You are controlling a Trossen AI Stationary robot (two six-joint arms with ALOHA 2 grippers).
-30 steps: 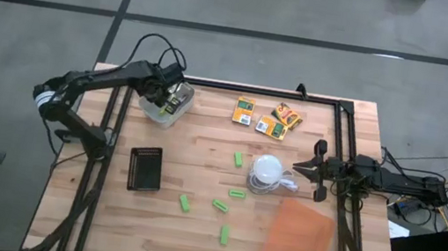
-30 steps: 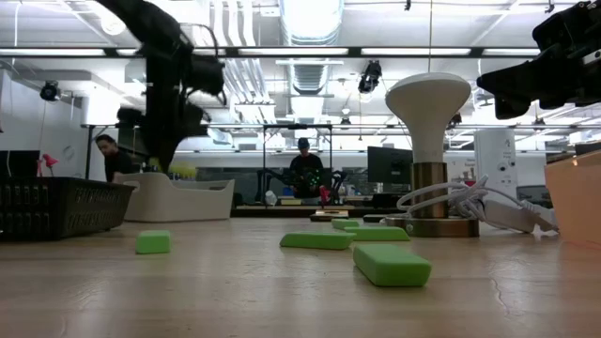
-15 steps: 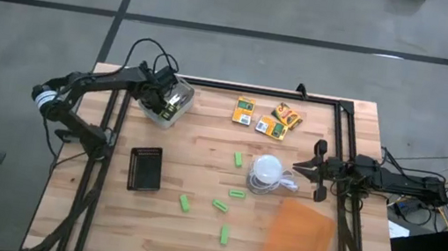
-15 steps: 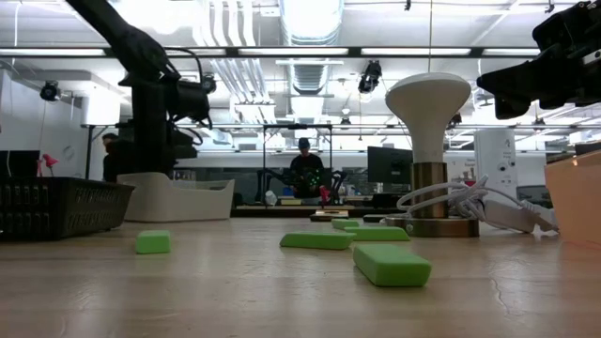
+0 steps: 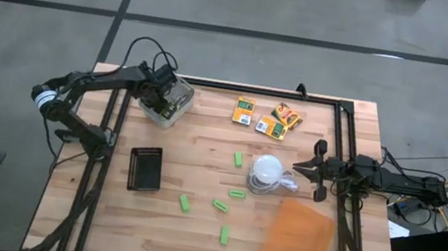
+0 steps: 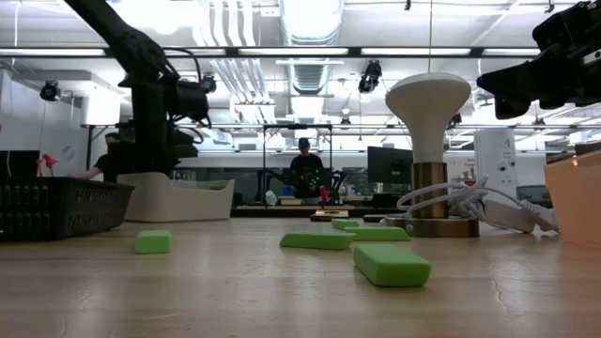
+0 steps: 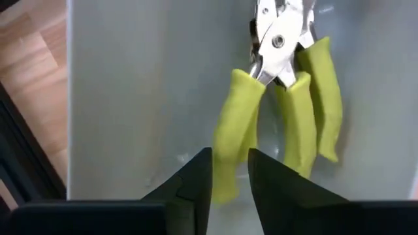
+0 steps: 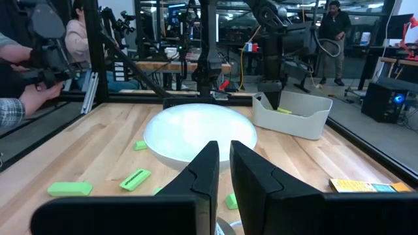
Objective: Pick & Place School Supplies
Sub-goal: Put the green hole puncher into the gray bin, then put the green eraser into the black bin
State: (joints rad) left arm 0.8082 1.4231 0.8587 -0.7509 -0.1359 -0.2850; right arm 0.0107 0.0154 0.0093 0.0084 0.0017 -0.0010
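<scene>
Over pale smooth bin | left pincer slightly parted, empty | rubbery yellow-green-handled pliers below

**Bystanders on the Table**

A white bin sits near the table's far-left corner. A black tray lies nearer the front on the left. A white-shaded lamp with a brass stem stands mid-table, its white cord coiled at the base. A translucent orange sheet lies at front right. People stand in the room behind.
</scene>
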